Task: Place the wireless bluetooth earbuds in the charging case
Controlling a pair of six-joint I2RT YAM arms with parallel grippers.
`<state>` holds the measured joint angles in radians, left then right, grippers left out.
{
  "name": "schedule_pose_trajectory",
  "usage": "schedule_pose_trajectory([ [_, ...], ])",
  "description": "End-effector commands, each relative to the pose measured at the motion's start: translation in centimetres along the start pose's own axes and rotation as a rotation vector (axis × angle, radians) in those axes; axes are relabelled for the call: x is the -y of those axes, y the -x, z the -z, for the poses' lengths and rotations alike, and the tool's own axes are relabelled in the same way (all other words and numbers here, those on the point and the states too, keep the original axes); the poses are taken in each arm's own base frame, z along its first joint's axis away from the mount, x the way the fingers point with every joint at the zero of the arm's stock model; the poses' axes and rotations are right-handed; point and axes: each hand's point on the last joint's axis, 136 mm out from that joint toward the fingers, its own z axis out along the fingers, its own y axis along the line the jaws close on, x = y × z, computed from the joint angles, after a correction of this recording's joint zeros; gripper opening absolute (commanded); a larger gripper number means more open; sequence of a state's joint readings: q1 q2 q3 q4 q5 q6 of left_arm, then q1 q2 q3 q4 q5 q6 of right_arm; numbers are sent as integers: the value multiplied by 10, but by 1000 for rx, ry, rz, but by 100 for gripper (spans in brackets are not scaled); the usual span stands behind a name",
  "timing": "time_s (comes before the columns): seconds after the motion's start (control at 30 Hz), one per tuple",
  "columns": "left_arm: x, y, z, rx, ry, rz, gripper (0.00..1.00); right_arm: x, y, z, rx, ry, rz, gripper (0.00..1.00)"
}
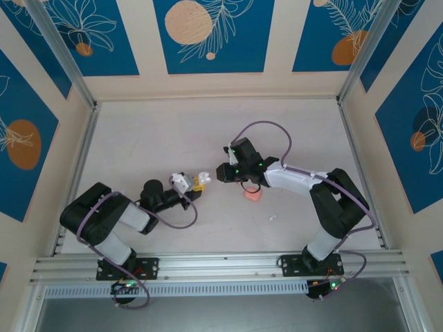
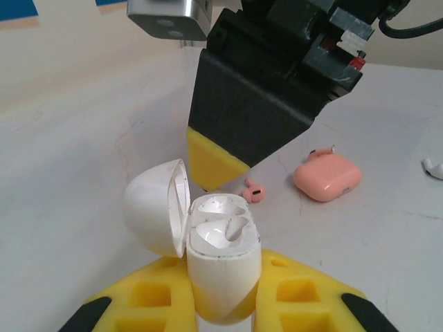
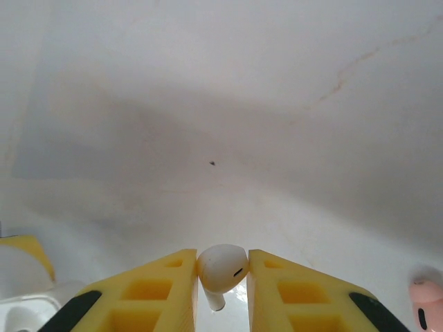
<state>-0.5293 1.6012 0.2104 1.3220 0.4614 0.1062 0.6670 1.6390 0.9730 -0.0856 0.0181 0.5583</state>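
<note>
Nearest, a loose white earbud (image 1: 272, 218) lies alone. Beyond it, the closed pink charging case (image 2: 327, 177) sits near a pink earbud (image 2: 254, 191). The left gripper (image 1: 195, 184) clamps an open white charging case (image 2: 221, 270). Just beside it, the right gripper (image 3: 222, 294) pinches a second white earbud (image 3: 221, 266).

The top view looks down from above and behind on the whole table (image 1: 173, 131), arm bases (image 1: 128, 266) at the bottom. The left wrist view sits close behind its yellow fingers (image 2: 152, 297), facing the right gripper (image 2: 214, 166). The right wrist view looks down onto the tabletop (image 3: 221, 104); both wrist views share the white open case (image 2: 221, 270) (image 3: 24, 315)
</note>
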Motion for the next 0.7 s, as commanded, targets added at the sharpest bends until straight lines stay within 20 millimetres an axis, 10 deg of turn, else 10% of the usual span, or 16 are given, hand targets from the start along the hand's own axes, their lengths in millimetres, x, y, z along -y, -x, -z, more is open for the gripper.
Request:
schedule_pose_trajectory([
  [0.0,-1,24,-3,85,14,-35,12,-14,19,16,99,61,8,23],
  [0.67,-8,43,-8,132,37,-29,12,-76,34,58,348,287,123,23],
])
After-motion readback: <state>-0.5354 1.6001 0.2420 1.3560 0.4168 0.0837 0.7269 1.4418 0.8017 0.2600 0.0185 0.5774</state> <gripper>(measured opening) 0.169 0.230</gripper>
